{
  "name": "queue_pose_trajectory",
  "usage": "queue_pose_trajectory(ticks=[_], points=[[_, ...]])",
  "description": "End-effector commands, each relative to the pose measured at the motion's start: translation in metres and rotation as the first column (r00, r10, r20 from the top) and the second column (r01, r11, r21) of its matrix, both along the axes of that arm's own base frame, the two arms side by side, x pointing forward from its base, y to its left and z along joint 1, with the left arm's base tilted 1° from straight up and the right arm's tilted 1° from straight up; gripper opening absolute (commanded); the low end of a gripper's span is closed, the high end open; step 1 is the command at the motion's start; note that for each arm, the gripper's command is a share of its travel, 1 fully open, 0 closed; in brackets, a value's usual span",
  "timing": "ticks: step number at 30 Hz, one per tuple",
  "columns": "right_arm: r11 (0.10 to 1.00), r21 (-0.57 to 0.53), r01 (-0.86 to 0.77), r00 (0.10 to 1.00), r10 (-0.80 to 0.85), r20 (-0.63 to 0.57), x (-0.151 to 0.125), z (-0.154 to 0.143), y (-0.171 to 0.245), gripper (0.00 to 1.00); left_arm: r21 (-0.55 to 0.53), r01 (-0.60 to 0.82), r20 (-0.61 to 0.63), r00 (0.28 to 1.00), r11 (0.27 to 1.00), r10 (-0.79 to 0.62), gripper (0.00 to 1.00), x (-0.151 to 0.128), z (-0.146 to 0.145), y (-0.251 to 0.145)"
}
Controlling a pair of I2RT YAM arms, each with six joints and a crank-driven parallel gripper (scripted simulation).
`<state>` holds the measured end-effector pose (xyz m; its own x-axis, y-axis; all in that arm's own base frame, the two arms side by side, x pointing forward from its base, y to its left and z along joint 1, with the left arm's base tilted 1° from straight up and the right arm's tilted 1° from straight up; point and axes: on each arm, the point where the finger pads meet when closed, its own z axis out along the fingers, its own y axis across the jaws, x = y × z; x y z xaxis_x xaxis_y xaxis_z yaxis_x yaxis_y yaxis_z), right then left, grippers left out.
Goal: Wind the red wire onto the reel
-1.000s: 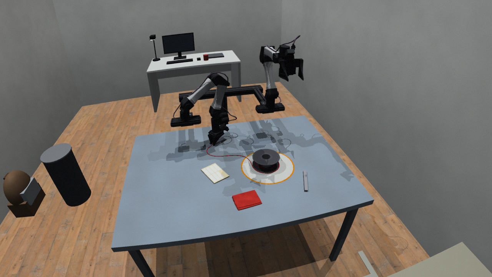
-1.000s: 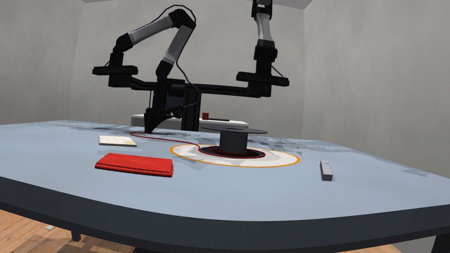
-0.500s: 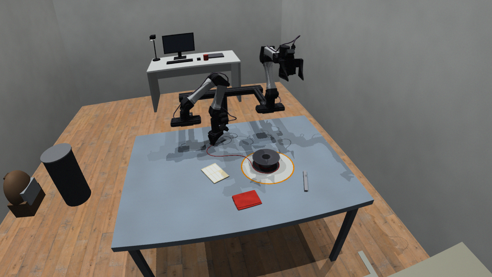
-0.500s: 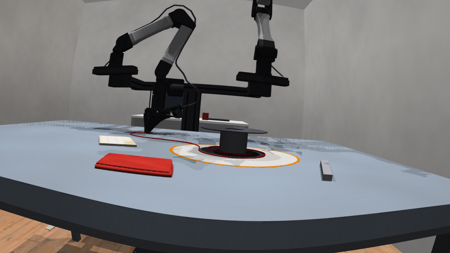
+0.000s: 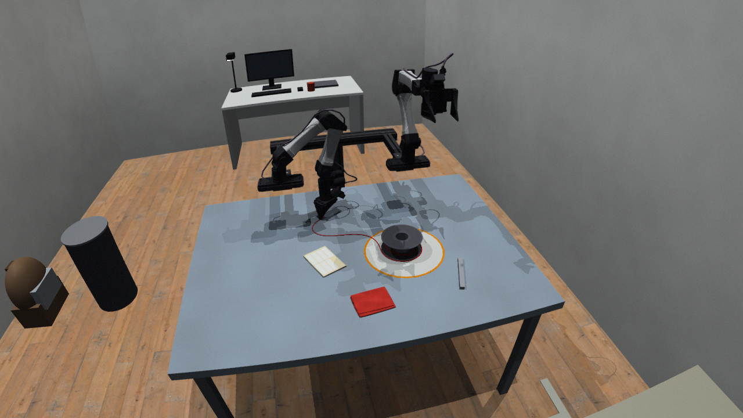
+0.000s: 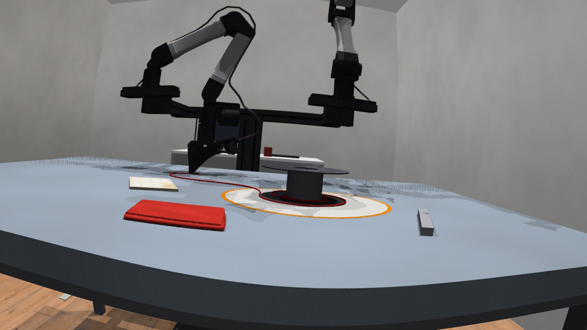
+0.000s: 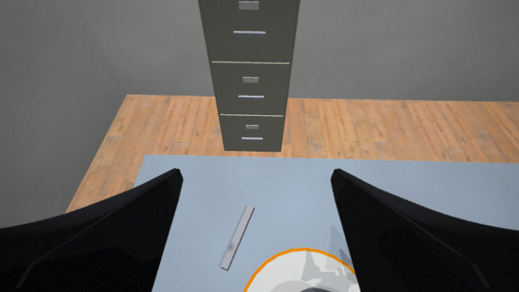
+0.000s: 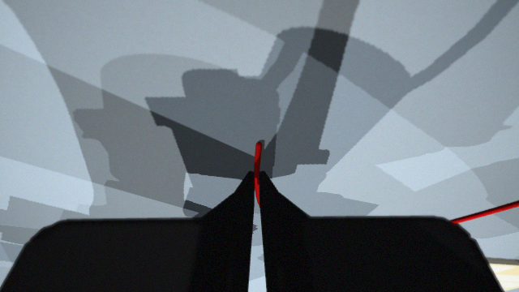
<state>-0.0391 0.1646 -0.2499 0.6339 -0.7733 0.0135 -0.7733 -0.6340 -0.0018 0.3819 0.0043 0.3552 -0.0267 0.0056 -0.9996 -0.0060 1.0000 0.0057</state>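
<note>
1 blue-gray table carries the whole job, and by my reading the winding has a good way to go. Above its far side the left gripper hangs high, fingers spread wide, with nothing between them. The right gripper is down near the table top, its fingers pinched nearly together on the red wire, close to an end that pokes out past the tips. The painted ring surrounds the reel, which lies flat, and looks fully inside it, so placement seems done unless winding drags it. No loose object touches reel or wire: the red cloth lies apart, the pale card sits near the wire without contact, and the gray bar rests outside the ring. Smallest comes the wire's progress: some of it curves around the lower flange and the drum's foot, though I cannot count full turns. The run out to the right gripper alone looks longer than a flange's width, so more wraps, all in 1 direction, are needed.

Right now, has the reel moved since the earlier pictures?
No, the reel sits at the same place within the painted ring.
</note>
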Motion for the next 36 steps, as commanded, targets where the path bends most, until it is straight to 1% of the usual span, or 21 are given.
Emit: queue_pose_trajectory(ticks=[1,2,19,25,27,36], points=[[1.0,0.001,-0.004,1.0,0.004,-0.001,0.002,-0.003,-0.002,0.01,-0.006,0.006,0.027,1.0,1.0,-0.006,1.0,0.001,0.005,-0.004],[1.0,0.001,-0.004,1.0,0.004,-0.001,0.002,-0.003,-0.002,0.0,-0.006,0.006,0.027,1.0,1.0,-0.006,1.0,0.001,0.005,-0.004],[1.0,0.001,-0.004,1.0,0.004,-0.001,0.0,0.001,-0.003,0.0,-0.006,0.006,0.027,1.0,1.0,-0.006,1.0,0.001,0.005,-0.004],[1.0,0.001,-0.004,1.0,0.004,-0.001,-0.003,0.015,-0.002,0.0,-0.006,0.006,0.027,1.0,1.0,-0.006,1.0,0.001,0.005,-0.004],[1.0,0.001,-0.004,1.0,0.004,-0.001,-0.003,0.015,-0.002,0.0,-0.006,0.006,0.027,1.0,1.0,-0.006,1.0,0.001,0.005,-0.004],[1.0,0.001,-0.004,1.0,0.004,-0.001,-0.009,0.039,0.011,0.0,-0.006,0.006,0.027,1.0,1.0,-0.006,1.0,0.001,0.005,-0.004]])
